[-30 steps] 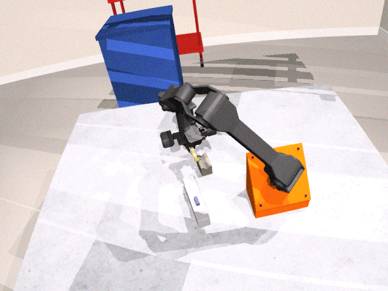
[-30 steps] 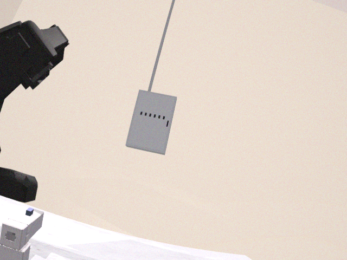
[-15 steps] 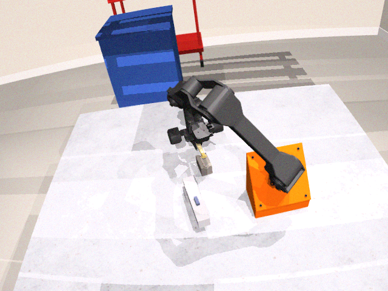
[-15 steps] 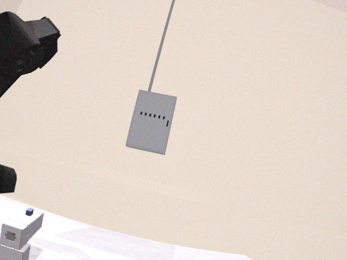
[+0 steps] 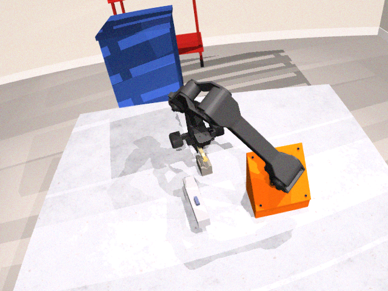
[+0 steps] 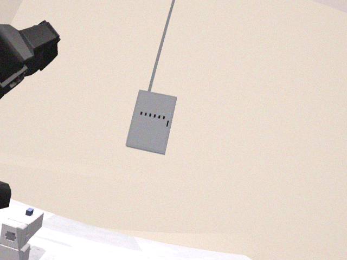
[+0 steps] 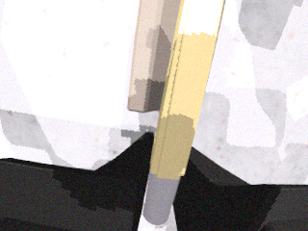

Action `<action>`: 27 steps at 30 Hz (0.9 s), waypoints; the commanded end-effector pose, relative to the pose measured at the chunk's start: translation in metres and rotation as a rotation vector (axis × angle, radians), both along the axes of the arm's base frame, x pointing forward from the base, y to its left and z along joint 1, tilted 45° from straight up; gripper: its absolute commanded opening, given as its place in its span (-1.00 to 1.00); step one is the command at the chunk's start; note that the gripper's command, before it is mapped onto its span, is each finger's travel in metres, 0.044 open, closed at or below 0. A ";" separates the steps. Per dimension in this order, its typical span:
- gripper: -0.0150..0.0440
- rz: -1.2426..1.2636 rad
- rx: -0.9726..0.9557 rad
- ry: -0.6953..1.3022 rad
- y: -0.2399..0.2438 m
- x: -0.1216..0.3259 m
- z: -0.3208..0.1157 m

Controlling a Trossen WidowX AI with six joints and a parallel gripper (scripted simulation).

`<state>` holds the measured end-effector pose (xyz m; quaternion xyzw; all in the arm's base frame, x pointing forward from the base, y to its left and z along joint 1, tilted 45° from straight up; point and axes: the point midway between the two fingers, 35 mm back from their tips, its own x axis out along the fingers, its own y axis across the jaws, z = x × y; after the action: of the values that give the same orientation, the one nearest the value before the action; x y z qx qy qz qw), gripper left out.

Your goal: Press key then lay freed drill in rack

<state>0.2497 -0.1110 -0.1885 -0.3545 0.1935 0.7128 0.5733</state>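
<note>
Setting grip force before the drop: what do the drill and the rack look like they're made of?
Drill, held in the gripper: smooth pale-yellow body, probably plastic or painted, matte with flat shading; its short grey tip could be metal, unconfirmed. Rack: beige block, dull and even in colour, possibly wood or plastic; no grain shows.

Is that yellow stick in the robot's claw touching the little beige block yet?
Cannot tell. In the wrist view the drill held by the end effector overlaps the rack; the top view is too small to show contact or a gap.
</note>
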 end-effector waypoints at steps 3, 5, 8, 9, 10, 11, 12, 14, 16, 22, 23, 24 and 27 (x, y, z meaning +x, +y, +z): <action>-0.49 -0.005 0.007 0.008 0.007 -0.003 -0.005; -0.49 -0.005 0.007 0.008 0.007 -0.003 -0.006; -0.49 -0.005 0.008 0.007 0.009 -0.003 -0.008; -0.49 -0.005 0.008 0.007 0.010 -0.003 -0.009; -0.49 -0.005 0.008 0.007 0.011 -0.003 -0.010; -0.49 -0.005 0.008 0.007 0.012 -0.003 -0.011; -0.49 -0.005 0.008 0.007 0.013 -0.003 -0.012; -0.49 -0.005 0.008 0.007 0.014 -0.003 -0.013; -0.49 -0.005 0.008 0.007 0.015 -0.003 -0.015; -0.49 -0.005 0.008 0.007 0.020 -0.004 -0.019; -0.49 -0.005 0.008 0.007 0.021 -0.004 -0.020; -0.49 -0.005 0.008 0.007 0.021 -0.004 -0.020; -0.49 -0.005 0.009 0.007 0.024 -0.004 -0.023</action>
<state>0.2472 -0.0917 -0.2081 -0.3536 0.1928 0.7132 0.5737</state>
